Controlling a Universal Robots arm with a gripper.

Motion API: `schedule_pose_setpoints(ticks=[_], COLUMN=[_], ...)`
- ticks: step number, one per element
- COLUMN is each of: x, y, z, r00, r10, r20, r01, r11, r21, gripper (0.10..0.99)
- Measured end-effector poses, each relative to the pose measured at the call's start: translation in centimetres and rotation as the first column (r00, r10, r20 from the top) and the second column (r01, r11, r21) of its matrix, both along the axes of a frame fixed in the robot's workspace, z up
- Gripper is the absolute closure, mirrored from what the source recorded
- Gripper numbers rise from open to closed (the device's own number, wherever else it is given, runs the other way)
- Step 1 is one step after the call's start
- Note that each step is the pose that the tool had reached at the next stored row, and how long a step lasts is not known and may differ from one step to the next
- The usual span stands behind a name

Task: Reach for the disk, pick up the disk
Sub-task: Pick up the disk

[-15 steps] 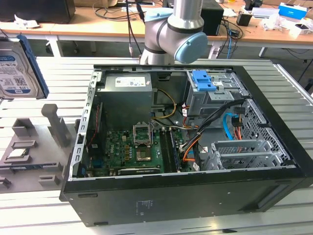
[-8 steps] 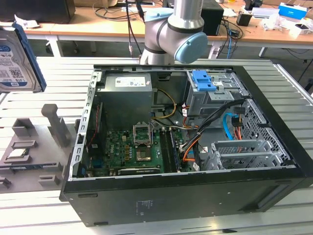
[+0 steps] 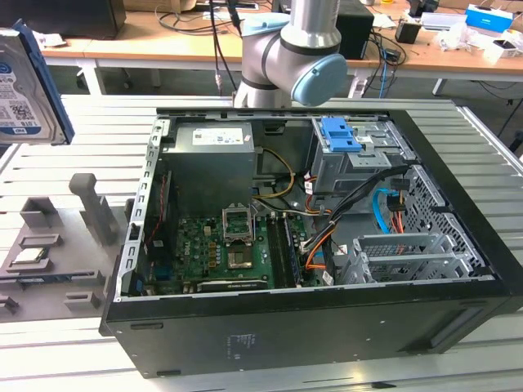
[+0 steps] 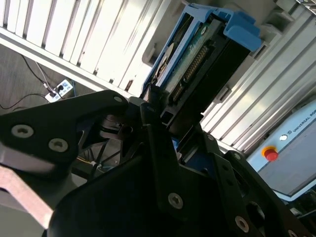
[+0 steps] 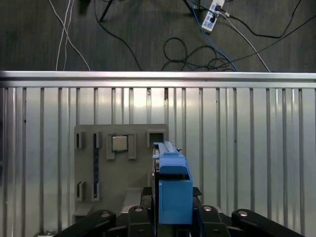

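The disk (image 3: 23, 86) hangs upright in the air at the exterior view's far left, above the grey stand (image 3: 57, 245); its white-and-blue label faces the camera and a blue rail runs along its edge. In the first wrist view the disk (image 5: 173, 190) shows edge-on in its blue carrier, clamped between the black fingers of my gripper (image 5: 173, 197). In the second wrist view the disk (image 4: 197, 64) juts out from my gripper (image 4: 177, 131), with its connector edge showing. My gripper is shut on the disk.
The open computer case (image 3: 482, 269) takes up the middle of the slatted metal table (image 3: 49, 163), with a blue latch (image 3: 339, 135) on its drive cage. The grey stand (image 5: 118, 168) carries a small square chip (image 5: 119, 143). The arm's base (image 3: 286, 49) rises behind the case. Cables lie on the floor (image 5: 197, 44).
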State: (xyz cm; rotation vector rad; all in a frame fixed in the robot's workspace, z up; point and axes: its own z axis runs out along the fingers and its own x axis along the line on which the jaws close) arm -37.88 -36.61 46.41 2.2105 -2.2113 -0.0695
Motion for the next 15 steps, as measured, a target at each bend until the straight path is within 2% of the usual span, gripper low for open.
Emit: schedule_pose_setpoints(ticks=[15], x=[0.12], y=[0.00], z=[2.48], r00=[1.0000], r10=[0.000], r20=[-0.0001], r01=[0.000], r11=[1.0000], r21=[0.000], gripper=[0.722])
